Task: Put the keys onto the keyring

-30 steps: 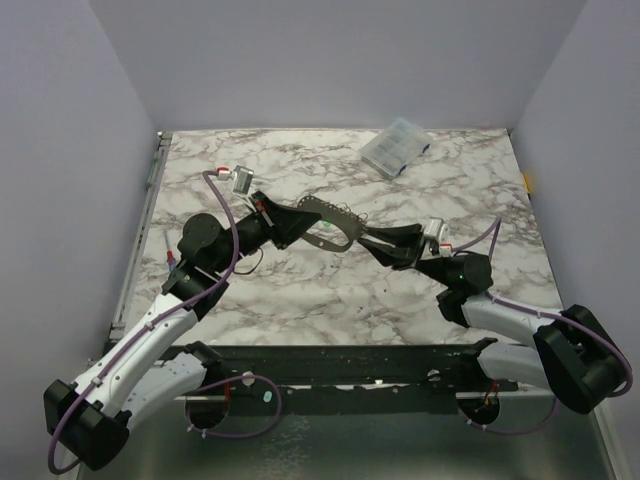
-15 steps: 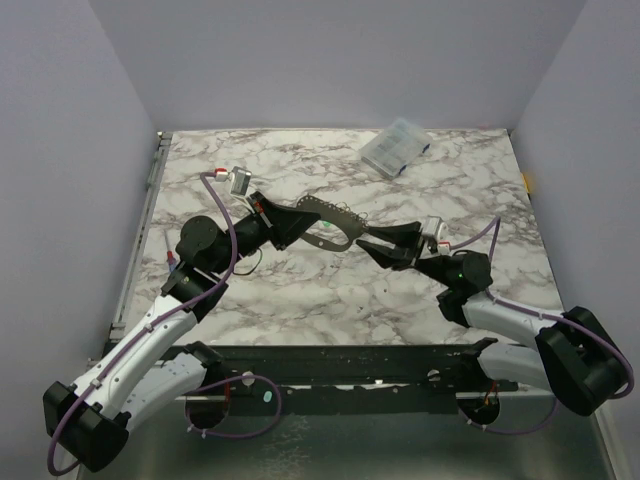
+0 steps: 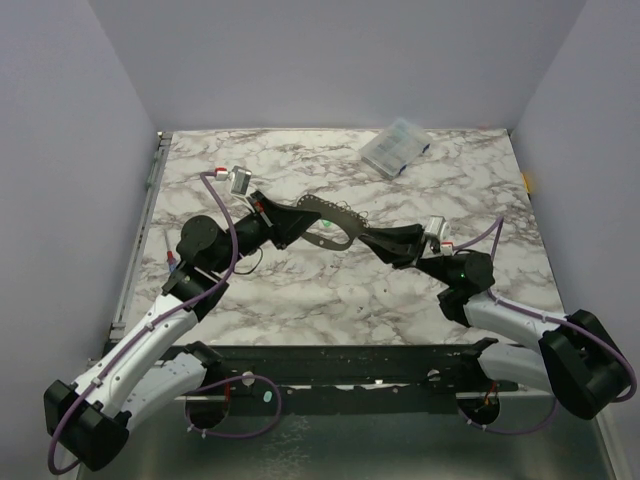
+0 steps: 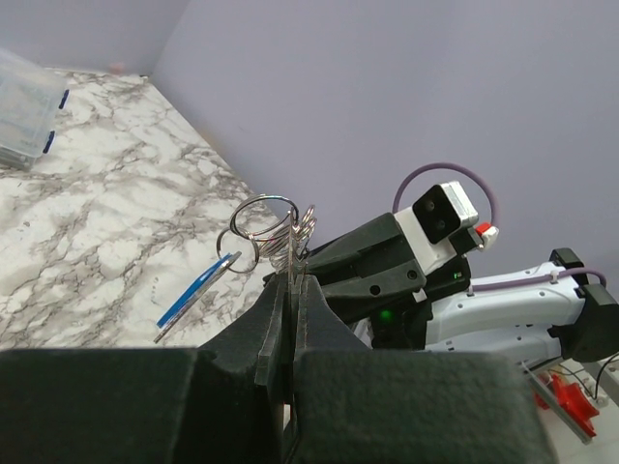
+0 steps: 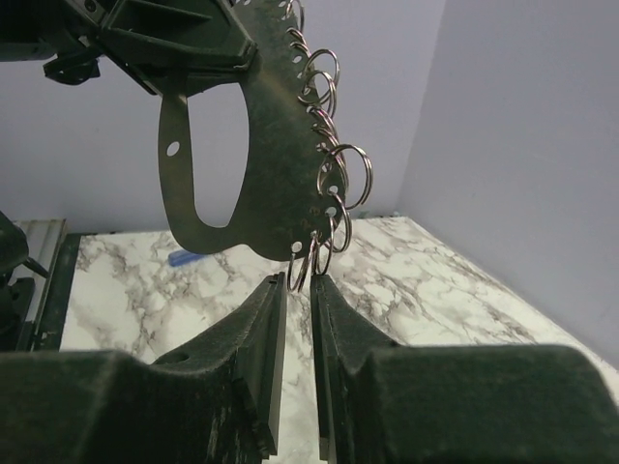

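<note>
The keyring [image 3: 325, 222] is a flat grey metal plate with a handle hole and several wire rings along its curved edge, held above the table. My left gripper [image 3: 298, 222] is shut on its left end; in the left wrist view [image 4: 293, 280] the plate runs edge-on between the jaws, rings [image 4: 271, 217] above. A blue and silver thing lies on the table beyond the rings. A small green speck [image 3: 327, 240] shows under the plate; I cannot tell whether it is the green key. My right gripper [image 3: 368, 238] is at the plate's right end. Its jaws [image 5: 298, 278] stand slightly apart around the lowest ring of the plate [image 5: 271, 145].
A clear plastic compartment box [image 3: 395, 147] with blue clasps lies at the back right of the marble table [image 3: 300, 290], also in the left wrist view [image 4: 24, 121]. A small blue thing [image 5: 184, 258] shows low behind the plate. Walls close in on three sides.
My right gripper drew back and down from the plate half a second ago and has now come back up to its lower right rings. The left gripper and plate have held still.
</note>
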### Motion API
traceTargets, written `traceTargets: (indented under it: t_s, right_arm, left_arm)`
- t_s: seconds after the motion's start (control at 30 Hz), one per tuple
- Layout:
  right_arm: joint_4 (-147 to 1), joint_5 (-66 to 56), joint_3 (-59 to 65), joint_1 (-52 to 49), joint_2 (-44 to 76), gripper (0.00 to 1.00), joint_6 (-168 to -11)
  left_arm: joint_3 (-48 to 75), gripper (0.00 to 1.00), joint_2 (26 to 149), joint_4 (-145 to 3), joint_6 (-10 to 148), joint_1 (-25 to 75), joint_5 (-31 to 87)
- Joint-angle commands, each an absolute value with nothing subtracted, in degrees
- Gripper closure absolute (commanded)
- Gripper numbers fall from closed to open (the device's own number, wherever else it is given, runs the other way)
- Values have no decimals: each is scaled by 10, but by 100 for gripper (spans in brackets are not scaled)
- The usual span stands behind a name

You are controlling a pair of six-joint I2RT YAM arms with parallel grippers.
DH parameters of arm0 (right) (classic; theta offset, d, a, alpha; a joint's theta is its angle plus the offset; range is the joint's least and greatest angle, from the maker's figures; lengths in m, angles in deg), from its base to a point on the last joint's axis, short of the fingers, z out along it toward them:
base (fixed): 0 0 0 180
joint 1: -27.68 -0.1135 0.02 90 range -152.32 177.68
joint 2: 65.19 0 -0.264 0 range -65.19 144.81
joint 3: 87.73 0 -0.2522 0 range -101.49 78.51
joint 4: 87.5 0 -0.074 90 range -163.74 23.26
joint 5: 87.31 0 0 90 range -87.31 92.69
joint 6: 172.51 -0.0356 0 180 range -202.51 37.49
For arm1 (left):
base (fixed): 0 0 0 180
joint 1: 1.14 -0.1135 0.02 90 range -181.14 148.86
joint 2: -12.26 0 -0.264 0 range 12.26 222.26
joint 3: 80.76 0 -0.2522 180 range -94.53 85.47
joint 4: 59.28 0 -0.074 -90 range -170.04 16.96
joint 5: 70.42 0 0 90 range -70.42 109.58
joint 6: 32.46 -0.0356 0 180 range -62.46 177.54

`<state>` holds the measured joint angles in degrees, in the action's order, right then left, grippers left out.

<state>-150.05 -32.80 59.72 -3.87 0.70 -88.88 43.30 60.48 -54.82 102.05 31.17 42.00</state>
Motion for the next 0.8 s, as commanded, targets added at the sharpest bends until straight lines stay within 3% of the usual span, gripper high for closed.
traceTargets:
  t_s: [0.0,0.13,0.77]
  right_arm:
    - [-1490,-333,586,-42,8,75,-886]
    - [-1482,-327,585,-42,6,71,-884]
    - [-1484,-332,576,-41,-12,72,-884]
  left_arm:
    - [431,100,609,-512,1026,310,412]
    - [430,100,608,-512,1024,310,410]
    - [439,100,607,-511,1024,310,412]
